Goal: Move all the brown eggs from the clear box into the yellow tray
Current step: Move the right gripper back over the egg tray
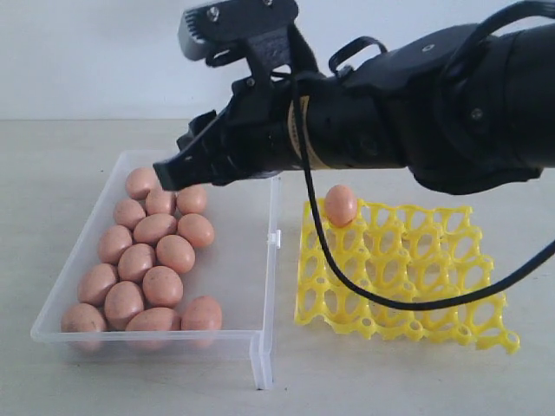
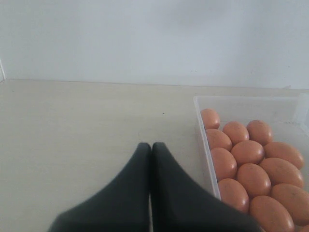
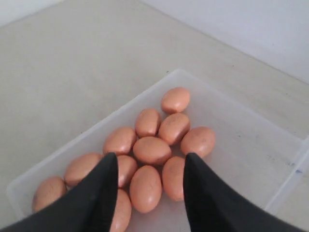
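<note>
Several brown eggs (image 1: 156, 264) lie clustered in the clear box (image 1: 247, 260) on the left; the wrist views show the eggs (image 3: 152, 150) (image 2: 248, 152) too. One brown egg (image 1: 340, 204) sits in a back-left cup of the yellow tray (image 1: 434, 286). My right gripper (image 1: 170, 176) (image 3: 150, 160) reaches across and hovers above the far end of the box, open, with nothing between its fingers. My left gripper (image 2: 150, 146) is shut and empty, over bare table beside the clear box (image 2: 205, 145).
The right arm (image 1: 416, 113) spans the upper scene above the tray, its black cable (image 1: 364, 290) drooping in front of the tray. A clip tab (image 1: 275, 237) juts from the box's long side facing the tray. A pale wall stands behind the table.
</note>
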Robot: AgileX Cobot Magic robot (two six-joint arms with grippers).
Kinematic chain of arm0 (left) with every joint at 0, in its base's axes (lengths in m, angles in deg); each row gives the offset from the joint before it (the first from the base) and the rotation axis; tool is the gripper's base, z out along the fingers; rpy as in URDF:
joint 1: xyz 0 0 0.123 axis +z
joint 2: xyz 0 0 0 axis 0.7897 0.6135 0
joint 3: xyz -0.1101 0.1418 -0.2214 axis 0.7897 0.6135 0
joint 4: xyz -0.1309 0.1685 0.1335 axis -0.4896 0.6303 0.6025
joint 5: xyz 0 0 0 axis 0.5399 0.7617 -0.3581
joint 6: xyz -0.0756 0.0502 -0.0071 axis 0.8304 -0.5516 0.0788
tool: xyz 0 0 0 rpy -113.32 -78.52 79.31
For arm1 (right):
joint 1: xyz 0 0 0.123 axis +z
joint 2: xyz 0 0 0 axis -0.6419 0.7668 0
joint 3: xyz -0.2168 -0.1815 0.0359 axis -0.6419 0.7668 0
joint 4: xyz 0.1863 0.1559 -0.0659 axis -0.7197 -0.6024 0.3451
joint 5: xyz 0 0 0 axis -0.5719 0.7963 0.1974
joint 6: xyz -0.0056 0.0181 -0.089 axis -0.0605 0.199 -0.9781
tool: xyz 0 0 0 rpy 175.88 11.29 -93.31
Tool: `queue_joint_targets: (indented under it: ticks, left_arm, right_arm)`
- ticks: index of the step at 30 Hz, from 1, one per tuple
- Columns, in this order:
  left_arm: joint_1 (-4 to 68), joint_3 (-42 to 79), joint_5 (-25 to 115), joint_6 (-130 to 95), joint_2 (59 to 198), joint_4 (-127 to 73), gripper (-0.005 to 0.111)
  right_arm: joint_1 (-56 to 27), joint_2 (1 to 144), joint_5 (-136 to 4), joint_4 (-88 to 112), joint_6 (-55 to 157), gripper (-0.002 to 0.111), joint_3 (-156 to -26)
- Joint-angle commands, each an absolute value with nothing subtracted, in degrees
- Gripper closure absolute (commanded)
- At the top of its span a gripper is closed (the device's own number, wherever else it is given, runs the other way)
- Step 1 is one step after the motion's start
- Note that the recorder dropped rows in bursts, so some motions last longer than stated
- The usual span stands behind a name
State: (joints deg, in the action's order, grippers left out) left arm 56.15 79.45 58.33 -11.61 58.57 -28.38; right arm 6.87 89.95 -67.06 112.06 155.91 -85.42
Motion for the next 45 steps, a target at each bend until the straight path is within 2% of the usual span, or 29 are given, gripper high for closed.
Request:
queue_joint_targets:
  ticks: [1, 34, 36, 42, 45]
  left_arm:
    - [56.20, 79.21, 58.33, -11.64, 58.74, -28.69, 0.111]
    - [56.20, 79.21, 58.33, -11.64, 58.74, -28.69, 0.111]
    - [56.20, 79.21, 58.33, -11.64, 58.74, -28.69, 0.111]
    - [56.20, 79.21, 58.33, -11.64, 58.74, -28.69, 0.111]
    - [56.20, 79.21, 58.33, -11.64, 58.74, -28.69, 0.111]
  right_arm:
    - [6.95, 87.59, -62.44, 112.09, 159.63, 0.066, -85.13]
    - [6.34, 86.44, -70.50, 112.09, 150.72, 0.066, -85.13]
    - [6.34, 85.85, -68.44, 102.40, 142.38, 0.066, -85.13]
    - [6.34, 85.83, -60.68, 58.49, 99.11, 0.066, -85.13]
    - [6.34, 85.83, -57.29, 48.51, 87.74, 0.066, -85.13]
